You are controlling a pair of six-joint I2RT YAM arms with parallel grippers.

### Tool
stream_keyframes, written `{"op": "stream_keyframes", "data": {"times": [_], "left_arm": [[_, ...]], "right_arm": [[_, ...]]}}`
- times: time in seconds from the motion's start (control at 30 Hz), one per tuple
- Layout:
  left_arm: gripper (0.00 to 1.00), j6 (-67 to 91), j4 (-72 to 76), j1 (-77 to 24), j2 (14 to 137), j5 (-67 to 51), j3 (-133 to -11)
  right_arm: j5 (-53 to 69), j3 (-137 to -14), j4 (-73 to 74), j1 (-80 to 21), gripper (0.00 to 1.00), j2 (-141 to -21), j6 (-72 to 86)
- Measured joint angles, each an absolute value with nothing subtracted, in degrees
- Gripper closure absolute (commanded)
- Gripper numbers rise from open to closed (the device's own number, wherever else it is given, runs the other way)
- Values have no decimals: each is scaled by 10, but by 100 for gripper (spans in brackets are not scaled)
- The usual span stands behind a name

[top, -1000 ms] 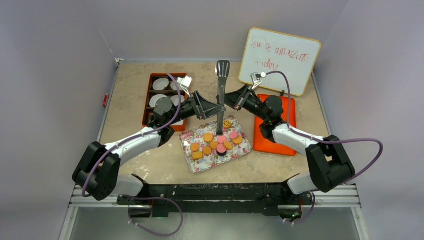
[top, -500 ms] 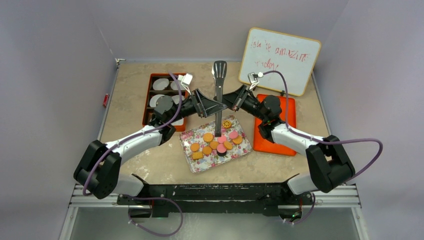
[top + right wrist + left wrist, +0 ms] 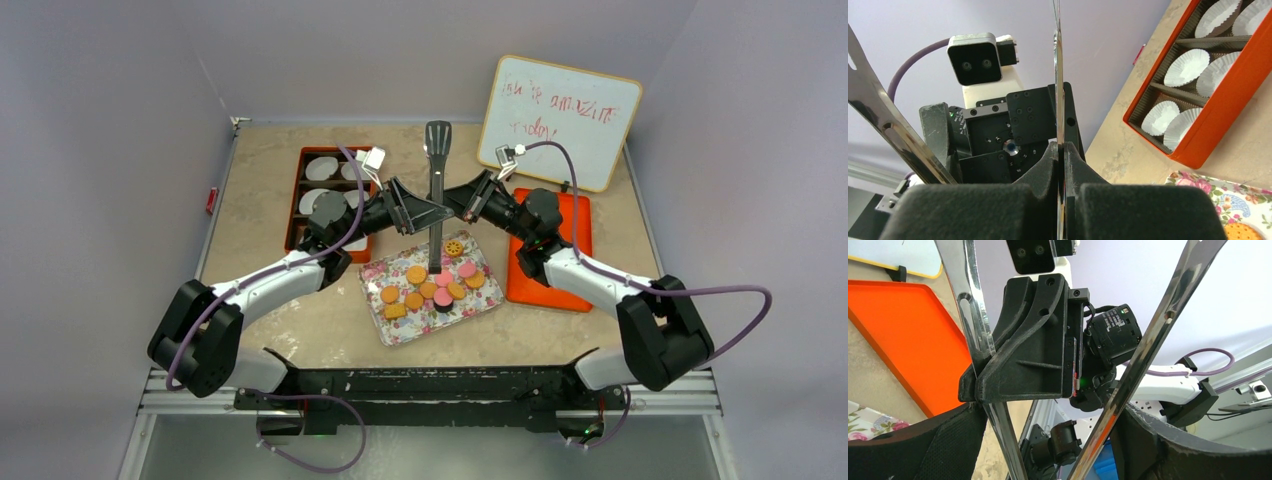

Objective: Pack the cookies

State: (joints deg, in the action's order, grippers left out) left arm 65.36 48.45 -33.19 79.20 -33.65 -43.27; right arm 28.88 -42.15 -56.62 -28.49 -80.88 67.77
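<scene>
Metal tongs sit clenched in your right gripper; left gripper straddles both arms, grasp unclear. Cookies seem light, brittle: pinch edges softly.

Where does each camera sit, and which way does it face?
Top external: above, behind the bases, looking down; left arm, right arm, flowered tray of round cookies.
Left wrist: faces right, at the right hand clamping the metal tongs; left fingers below.
Right wrist: faces left, at the left hand and orange box of white paper cups; right fingers below.
Wrist views share the tongs.
</scene>
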Motion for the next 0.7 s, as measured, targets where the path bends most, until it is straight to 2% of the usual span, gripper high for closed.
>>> {"op": "stream_keyframes", "data": {"times": [0.3,0.7], "left_arm": [[19,651,491,-335,791,-331,-427],[36,651,512,-335,788,-328,-414]], "right_arm": [[275,-422,-541,-285,100,-797,665],[276,-422,-538,-285,100,-797,666]]}}
